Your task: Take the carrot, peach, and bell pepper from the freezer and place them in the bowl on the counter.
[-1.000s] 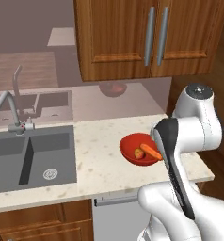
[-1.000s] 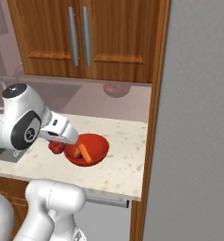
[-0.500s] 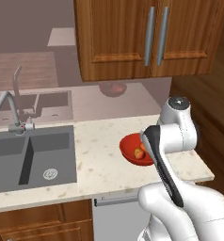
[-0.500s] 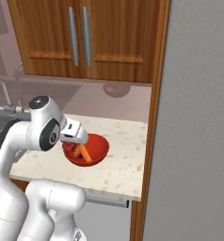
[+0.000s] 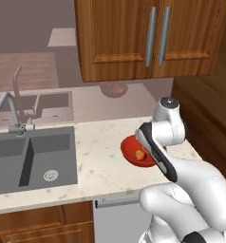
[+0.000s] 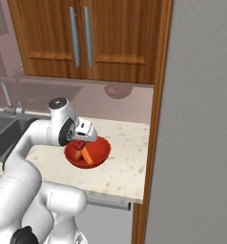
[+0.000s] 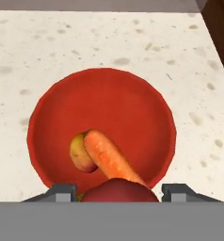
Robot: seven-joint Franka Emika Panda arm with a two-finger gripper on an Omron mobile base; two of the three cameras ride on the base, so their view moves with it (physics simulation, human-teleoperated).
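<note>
The gripper (image 7: pixel 117 193) hung over the bowl (image 7: pixel 147 108), its jaws closed on what looked like the bell pepper (image 7: pixel 118 191), mostly cut off at the frame's bottom. The carrot (image 7: pixel 111 158) leaned on the peach (image 7: pixel 81 153) inside the bowl, near the counter (image 7: pixel 109 42) right end.

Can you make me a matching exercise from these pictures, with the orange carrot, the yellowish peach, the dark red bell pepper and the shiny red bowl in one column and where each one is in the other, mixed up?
Things:
1. tapered orange carrot
2. round yellowish peach
3. glossy dark red bell pepper
4. shallow glossy red bowl

Places:
A. between the gripper's two fingertips, above the bowl's near edge
B. on the beige speckled counter
C. lying slantwise in the bowl
D. in the bowl, tucked against the carrot's blunt end

Pairs: 1-C, 2-D, 3-A, 4-B
</note>
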